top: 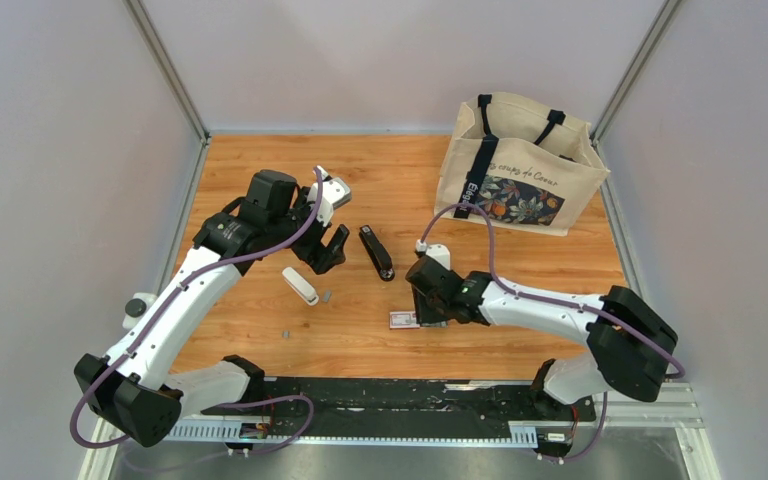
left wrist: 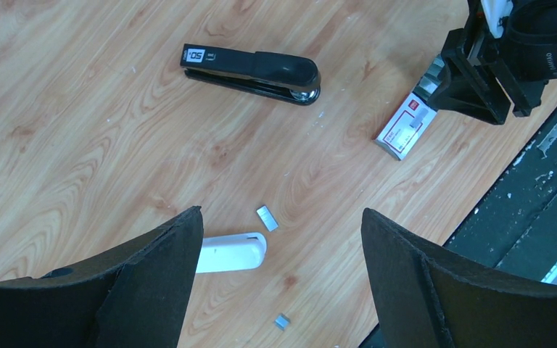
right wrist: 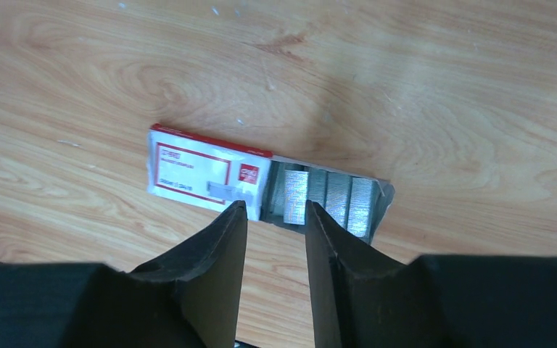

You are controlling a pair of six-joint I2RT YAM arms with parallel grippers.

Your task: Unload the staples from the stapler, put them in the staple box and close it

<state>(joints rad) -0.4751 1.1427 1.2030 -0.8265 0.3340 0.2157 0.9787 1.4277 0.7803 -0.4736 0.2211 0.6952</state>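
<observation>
Right gripper (right wrist: 275,210): jaws are seen narrowly apart, nothing clamped, above the red-and-white staple box (right wrist: 207,170) at frame centre. Left gripper (left wrist: 281,214): jaws are spread wide, empty. Two loose staples (left wrist: 267,217) are noted lower centre on the wooden table (left wrist: 80,145). The black stapler (left wrist: 254,71) is seen closed, upper centre.

Bright, even, diffuse light fills all three views, with no hard glare. From above, the arms throw only soft, pale shadows on the desk (top: 380,170). In the left wrist view the stapler (left wrist: 250,71) is sharp, with a small glint at its metal end, and the left gripper (left wrist: 281,217) looks dark and soft. In the right wrist view the box (right wrist: 203,170) is mildly blurred, a faint broad shadow lies beyond it, and the right gripper (right wrist: 275,210) is near black.
</observation>
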